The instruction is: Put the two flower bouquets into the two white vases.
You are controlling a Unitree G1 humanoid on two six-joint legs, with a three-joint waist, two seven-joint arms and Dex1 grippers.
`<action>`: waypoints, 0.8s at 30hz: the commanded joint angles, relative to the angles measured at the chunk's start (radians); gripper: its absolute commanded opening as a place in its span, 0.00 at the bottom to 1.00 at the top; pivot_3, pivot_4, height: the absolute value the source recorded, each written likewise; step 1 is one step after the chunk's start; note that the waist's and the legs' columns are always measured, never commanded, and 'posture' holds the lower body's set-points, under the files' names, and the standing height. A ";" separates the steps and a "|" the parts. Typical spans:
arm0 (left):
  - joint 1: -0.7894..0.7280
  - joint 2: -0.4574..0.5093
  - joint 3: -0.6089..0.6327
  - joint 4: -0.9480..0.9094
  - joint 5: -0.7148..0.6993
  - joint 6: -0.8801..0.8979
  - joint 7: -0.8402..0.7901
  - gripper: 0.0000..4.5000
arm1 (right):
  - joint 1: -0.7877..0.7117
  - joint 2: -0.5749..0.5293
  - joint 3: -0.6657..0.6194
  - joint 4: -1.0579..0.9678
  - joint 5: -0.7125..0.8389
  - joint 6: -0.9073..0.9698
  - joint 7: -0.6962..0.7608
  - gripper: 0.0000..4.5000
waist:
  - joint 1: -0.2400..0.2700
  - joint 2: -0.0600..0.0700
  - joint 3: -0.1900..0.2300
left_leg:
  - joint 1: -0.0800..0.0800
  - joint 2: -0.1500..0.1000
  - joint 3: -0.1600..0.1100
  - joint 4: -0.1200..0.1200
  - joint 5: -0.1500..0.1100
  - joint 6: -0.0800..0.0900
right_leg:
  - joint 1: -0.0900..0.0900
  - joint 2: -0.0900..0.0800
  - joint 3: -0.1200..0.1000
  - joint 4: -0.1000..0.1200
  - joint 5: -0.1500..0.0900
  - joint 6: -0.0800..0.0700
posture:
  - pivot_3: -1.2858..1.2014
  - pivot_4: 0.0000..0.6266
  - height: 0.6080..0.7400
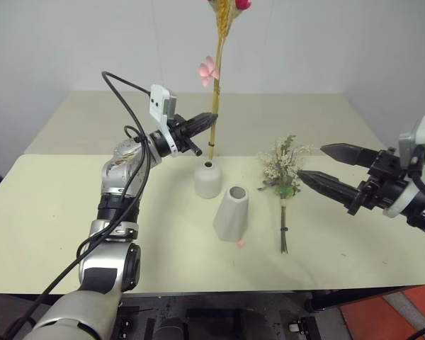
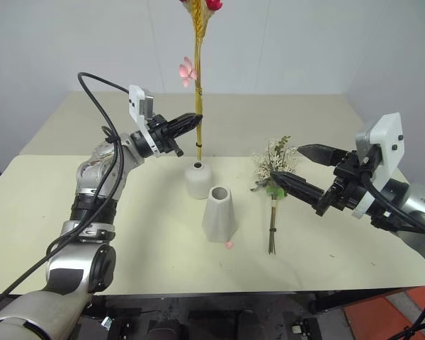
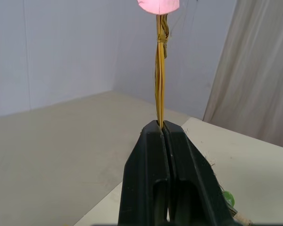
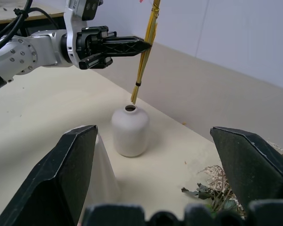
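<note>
Pale cream tabletop (image 1: 71, 212), set against a plain white wall, made of two slabs with a seam running across behind the vases. Left gripper (image 1: 211, 118): raised above the middle of the tabletop, fingers pinched tight on the slim bouquet (image 1: 217, 78) low on its stalks. Right gripper (image 2: 297, 165): hovering over the right side of the tabletop, fingers spread wide with nothing between them, tips just beside the bushy bouquet (image 1: 282, 185). Slim bouquet: long yellow stalks held upright, pink blossom partway up, red blossoms at the top; its bound lower end hangs just above the mouth of the rounded vase (image 1: 207, 178), apparently not yet inside. Bushy bouquet: white-beige sprigs and green leaves, lying flat right of centre, dark tied stems pointing toward the front edge. Tapered vase (image 1: 231, 212): standing upright near the middle, just in front of the rounded vase and close beside it. Rounded vase: short, narrow neck hole, upright at mid-tabletop. Small pink petal (image 1: 239, 244): on the tabletop at the tapered vase's base, front side.
</note>
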 commanded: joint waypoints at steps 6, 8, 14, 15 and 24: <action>0.007 0.015 -0.001 -0.069 -0.022 0.015 0.003 0.00 | -0.010 0.000 -0.012 -0.013 0.011 -0.032 -0.007 1.00 | 0.000 0.000 0.000 | 0.000 0.000 0.000 0.000 0.000 0.000 | 0.000 0.000 0.000 0.000 0.000 0.000 | 0.52 0.24 1.00; 0.012 0.015 -0.003 -0.075 -0.023 0.021 0.004 0.00 | -0.011 0.000 -0.011 -0.012 0.011 -0.033 -0.006 1.00 | 0.000 0.000 0.000 | 0.000 0.000 0.000 0.000 0.000 0.000 | 0.000 0.000 0.000 0.000 0.000 0.000 | 0.52 0.24 1.00; 0.023 0.017 -0.006 -0.073 -0.021 0.026 0.008 0.00 | -0.011 0.000 -0.009 -0.011 0.009 -0.034 -0.006 1.00 | 0.000 0.000 0.000 | 0.000 0.000 0.000 0.000 0.000 0.000 | 0.000 0.000 0.000 0.000 0.000 0.000 | 0.52 0.24 1.00; 0.023 0.017 -0.006 -0.071 -0.021 0.027 0.009 0.00 | -0.010 0.000 -0.010 -0.012 0.010 -0.034 -0.006 1.00 | 0.000 0.000 0.000 | 0.000 0.000 0.000 0.000 0.000 0.000 | 0.000 0.000 0.000 0.000 0.000 0.000 | 0.52 0.24 1.00; 0.023 0.018 -0.012 -0.064 -0.020 0.026 0.009 0.00 | -0.002 0.000 -0.017 -0.020 0.015 -0.032 -0.012 1.00 | 0.000 0.000 0.000 | 0.000 0.000 0.000 0.000 0.000 0.000 | 0.000 0.000 0.000 0.000 0.000 0.000 | 0.52 0.24 1.00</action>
